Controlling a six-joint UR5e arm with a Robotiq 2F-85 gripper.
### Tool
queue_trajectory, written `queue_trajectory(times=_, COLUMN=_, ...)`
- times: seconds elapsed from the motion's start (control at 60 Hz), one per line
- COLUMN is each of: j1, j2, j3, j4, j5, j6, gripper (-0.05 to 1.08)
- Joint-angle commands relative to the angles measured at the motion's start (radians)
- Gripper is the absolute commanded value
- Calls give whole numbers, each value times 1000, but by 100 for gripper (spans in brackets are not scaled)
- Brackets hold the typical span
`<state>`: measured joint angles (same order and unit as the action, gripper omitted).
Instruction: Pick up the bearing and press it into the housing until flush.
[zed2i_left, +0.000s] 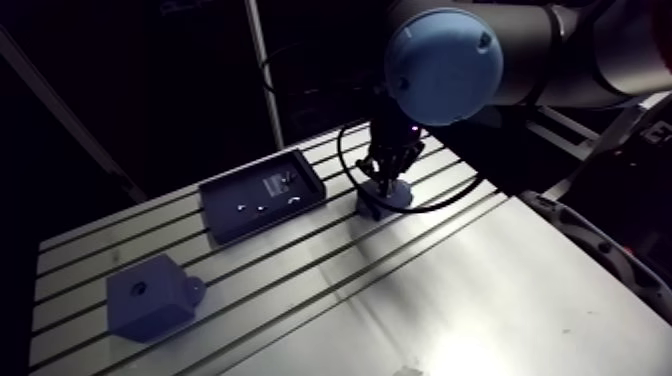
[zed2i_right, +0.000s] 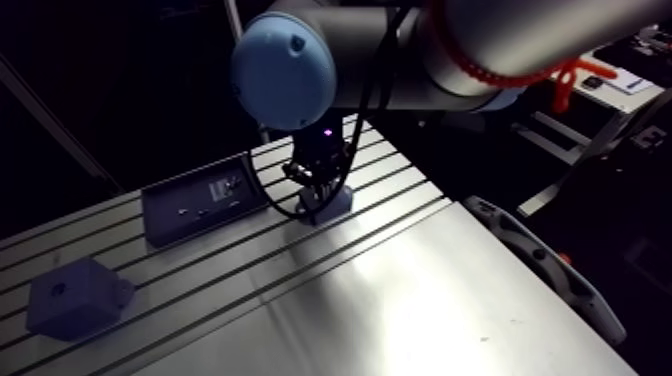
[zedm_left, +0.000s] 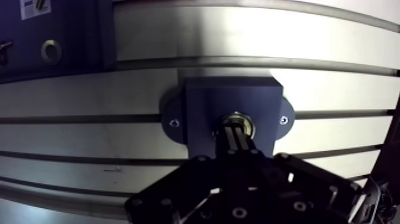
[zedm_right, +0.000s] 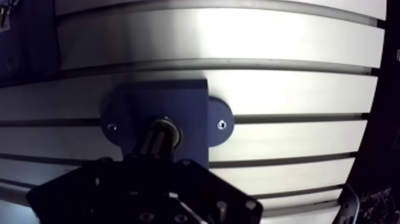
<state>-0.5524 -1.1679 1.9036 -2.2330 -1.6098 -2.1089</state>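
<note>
Blue plastic makes the housing (zedm_left: 208, 101), a square block with a round ear on each side and a small screw in each ear. It sits flat on the silver table (zedm_left: 250, 36), across the dark slots. The bearing (zedm_left: 247, 122) is a shiny metal ring. It sits in the round hole in the middle of the housing. I cannot tell if it is all the way down and level with the top.

In the wrist view the gripper (zedm_left: 236, 136) is right over the bearing. Its two fingers (zedm_left: 230, 143) are squeezed together with only a thin line between them, and they hold nothing. Their tips seem to rest on the near side of the ring and cover part of it. The rest of the ring peeks out ahead of the tips.

In the arm view the gripper points straight down in the upper middle of the frame, with the housing under it. To the left of it lies a dark tray (zed2i_left: 220, 215) with a white label (zed2i_left: 276, 184) and a few small bits. One of them is a washer (zedm_left: 51, 51), seen in the wrist view well off to the side of the gripper. In the lower left of the arm view stands another blue block (zed2i_left: 150, 297) with a hole in it. It is well apart from the housing and the tray.
</note>
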Motion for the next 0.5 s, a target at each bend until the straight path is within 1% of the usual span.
queue_trajectory(times=0.017, j1=-1, j2=3, j3=-1, j4=-1, j5=0, j6=-1, gripper=108)
queue_trajectory(times=0.5, j1=-3, j2=-3, j3=-5, j4=0, j5=0, j6=-1, gripper=108)
